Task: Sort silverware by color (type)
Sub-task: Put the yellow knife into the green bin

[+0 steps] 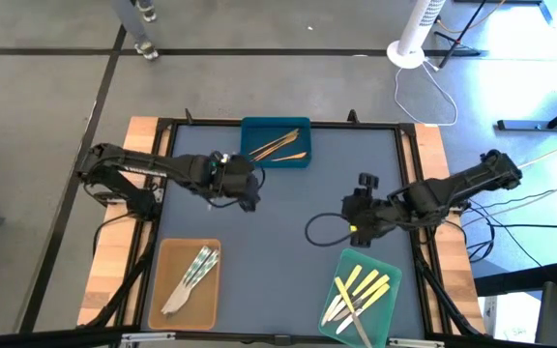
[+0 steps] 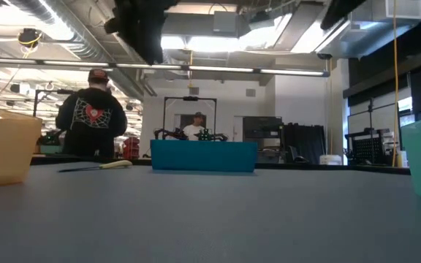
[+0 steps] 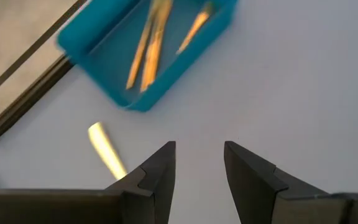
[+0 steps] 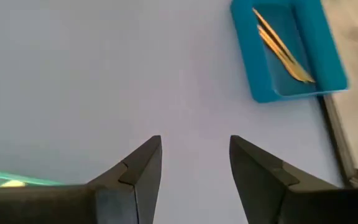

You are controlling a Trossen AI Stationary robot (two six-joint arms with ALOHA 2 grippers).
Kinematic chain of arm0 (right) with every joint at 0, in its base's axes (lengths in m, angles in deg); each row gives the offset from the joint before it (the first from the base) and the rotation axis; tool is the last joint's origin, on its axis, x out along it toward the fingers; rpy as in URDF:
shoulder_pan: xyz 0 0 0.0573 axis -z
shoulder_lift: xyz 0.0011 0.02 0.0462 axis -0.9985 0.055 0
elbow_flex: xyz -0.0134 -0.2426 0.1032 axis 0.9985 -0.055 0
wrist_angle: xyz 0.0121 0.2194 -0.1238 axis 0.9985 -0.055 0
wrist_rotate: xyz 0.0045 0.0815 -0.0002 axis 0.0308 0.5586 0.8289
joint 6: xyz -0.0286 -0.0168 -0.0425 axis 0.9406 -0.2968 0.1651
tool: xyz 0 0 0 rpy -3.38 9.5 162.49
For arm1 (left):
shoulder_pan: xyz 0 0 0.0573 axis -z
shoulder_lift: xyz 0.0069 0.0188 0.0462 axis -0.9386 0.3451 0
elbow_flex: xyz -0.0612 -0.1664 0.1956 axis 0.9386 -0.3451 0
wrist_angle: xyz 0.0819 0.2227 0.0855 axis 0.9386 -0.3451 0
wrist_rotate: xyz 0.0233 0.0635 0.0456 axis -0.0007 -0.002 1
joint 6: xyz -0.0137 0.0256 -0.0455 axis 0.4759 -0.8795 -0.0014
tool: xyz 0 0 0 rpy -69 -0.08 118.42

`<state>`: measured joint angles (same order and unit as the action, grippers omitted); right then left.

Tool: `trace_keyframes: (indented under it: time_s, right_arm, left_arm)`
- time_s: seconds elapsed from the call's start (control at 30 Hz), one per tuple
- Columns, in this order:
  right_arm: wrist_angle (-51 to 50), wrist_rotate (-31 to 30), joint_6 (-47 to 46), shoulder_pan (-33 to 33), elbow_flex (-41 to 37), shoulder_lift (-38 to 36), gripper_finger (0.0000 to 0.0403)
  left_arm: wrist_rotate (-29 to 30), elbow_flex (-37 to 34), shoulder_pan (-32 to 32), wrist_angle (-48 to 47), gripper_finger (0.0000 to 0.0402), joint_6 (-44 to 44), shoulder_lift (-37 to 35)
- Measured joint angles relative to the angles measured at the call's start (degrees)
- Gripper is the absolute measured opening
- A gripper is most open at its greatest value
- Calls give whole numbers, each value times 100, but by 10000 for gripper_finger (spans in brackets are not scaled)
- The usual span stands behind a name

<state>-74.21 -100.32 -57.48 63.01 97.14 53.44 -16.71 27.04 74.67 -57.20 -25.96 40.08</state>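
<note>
Now, your targets:
Stray pale-yellow utensil [image 3: 106, 150]: light, stiff, slippery; pinch mid-handle.
Left end effector [image 3: 199, 163]: apart, empty.
Right end effector [image 4: 195, 160]: apart, empty.

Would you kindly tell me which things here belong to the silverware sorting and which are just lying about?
Belongs to the job:
- brown utensils in the blue tray
- silvery utensils in the tan tray
- yellow utensils in the green tray
- loose yellow utensil on the table

Just lying about:
- white fan base
- floor cables

Blue tray [image 1: 276, 142]: mat in front of it bare, passable; one pale yellow utensil [image 3: 106, 149] lies beside its left corner.
</note>
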Motion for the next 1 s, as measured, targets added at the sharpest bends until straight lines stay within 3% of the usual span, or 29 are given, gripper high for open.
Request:
trace_keyframes:
  time_s: [0.27, 0.63, 1.0]
  right_arm:
    - [1211, 482, 57, -64, -790, -272, 177]
    - [2666, 762, 553, -53, -1246, -270, 177]
    - [2912, 771, 670, -52, -1532, -270, 177]
  left_arm:
    - [-6, -472, -802, -136, 131, 45, -7]
    - [-489, -2082, -1915, 998, 131, 43, 1]
    - [-767, -2887, -2548, 2130, 131, -2, 0]
